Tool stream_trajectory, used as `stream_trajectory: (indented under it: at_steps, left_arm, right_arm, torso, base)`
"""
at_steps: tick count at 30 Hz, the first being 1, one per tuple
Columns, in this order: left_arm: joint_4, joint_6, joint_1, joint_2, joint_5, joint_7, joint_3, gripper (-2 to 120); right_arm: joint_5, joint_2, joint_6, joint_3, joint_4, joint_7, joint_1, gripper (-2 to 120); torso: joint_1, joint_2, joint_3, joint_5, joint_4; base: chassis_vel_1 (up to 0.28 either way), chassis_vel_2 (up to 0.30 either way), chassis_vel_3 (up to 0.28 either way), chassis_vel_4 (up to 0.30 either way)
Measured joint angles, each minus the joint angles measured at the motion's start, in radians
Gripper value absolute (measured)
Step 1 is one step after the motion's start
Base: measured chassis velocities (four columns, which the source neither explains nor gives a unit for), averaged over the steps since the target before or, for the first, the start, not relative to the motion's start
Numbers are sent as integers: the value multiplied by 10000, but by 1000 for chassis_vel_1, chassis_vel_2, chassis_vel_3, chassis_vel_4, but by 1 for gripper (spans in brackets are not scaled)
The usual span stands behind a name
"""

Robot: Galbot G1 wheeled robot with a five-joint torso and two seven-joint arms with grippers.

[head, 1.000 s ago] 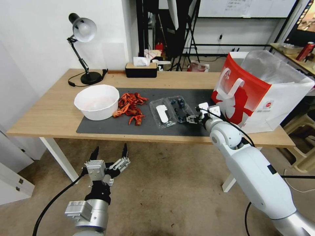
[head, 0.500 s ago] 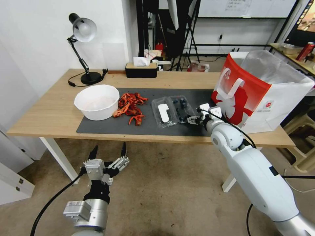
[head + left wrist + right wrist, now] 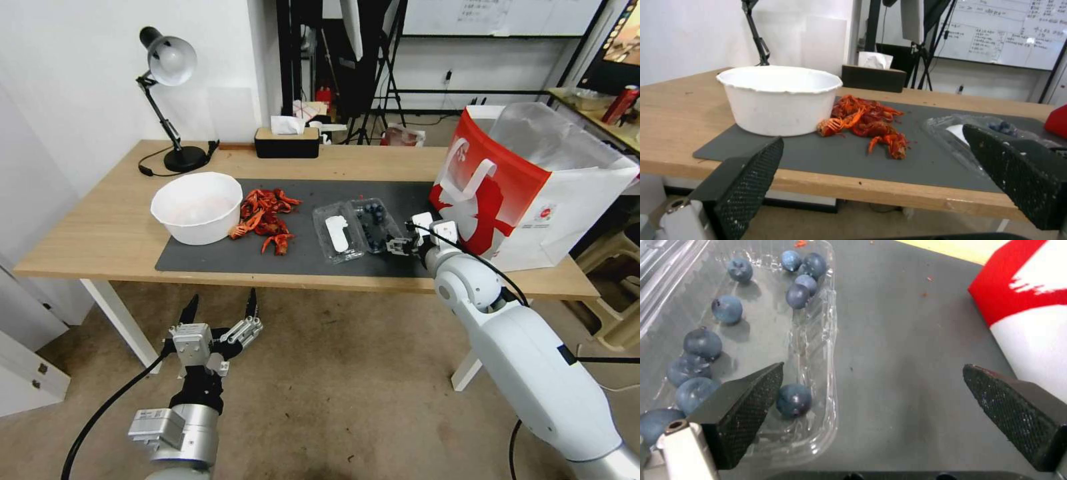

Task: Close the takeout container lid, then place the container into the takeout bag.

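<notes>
The left gripper (image 3: 221,308) hangs nearest, below the near edge of the table (image 3: 87,227) and short of the grey mat (image 3: 220,257), its 2 fingers spread wide with nothing between them. Through its wrist camera the same black fingers (image 3: 746,176) frame the mat from the front.

On the mat, toward its near right corner, the right gripper (image 3: 395,247) sits low at the near right end of the container (image 3: 375,224). Its fingers are wide apart: in the right wrist view one finger (image 3: 744,406) lies over the tray's clear rim, just beside a blueberry (image 3: 793,400), and the other (image 3: 1018,413) stands over bare mat on the bag's side. Whether the first finger touches the plastic I cannot tell. It grips nothing.

The container lies open and flat on the mat's right half, about 10 blueberries loose in the tray. The takeout container lid (image 3: 337,233) is folded out on the tray's left side, its white sticker facing up, still joined along the hinge.

Left of the lid on the mat lies a heap of red crayfish (image 3: 265,215), and left of that the white bowl (image 3: 197,207) stands on the mat's left end.

Just off the mat's right edge stands the takeout bag (image 3: 527,187), upright and gaping, silver lining showing, a white handle hanging on its red face.

Beyond the mat's far edge sit a black tissue box (image 3: 287,141) and a desk lamp (image 3: 170,100).
</notes>
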Motion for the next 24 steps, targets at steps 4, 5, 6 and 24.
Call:
stream_trajectory:
  at_steps: [4,5,6,24]
  left_arm:
    - [1,-7,0,8,0,1,16,100]
    - [1,-10,0,10,3,1,25,100]
    - [1,-10,0,10,3,1,25,100]
    - [-4,-180,123,-44,188,7,201,100]
  right_arm:
    - [52,-97,-2,159,215,16,-231,100]
    - [62,-127,-3,209,286,18,-306,100]
    - [62,-127,-3,209,286,18,-306,100]
    - [283,-297,-6,709,1220,47,-1282,100]
  torso:
    - [-1,0,0,0,0]
    - [0,1,0,0,0]
    - [0,1,0,0,0]
    - [0,0,0,0,-1]
  base:
    - [0,0,0,0]
    - [0,0,0,0]
    - [0,0,0,0]
    - [0,0,0,0]
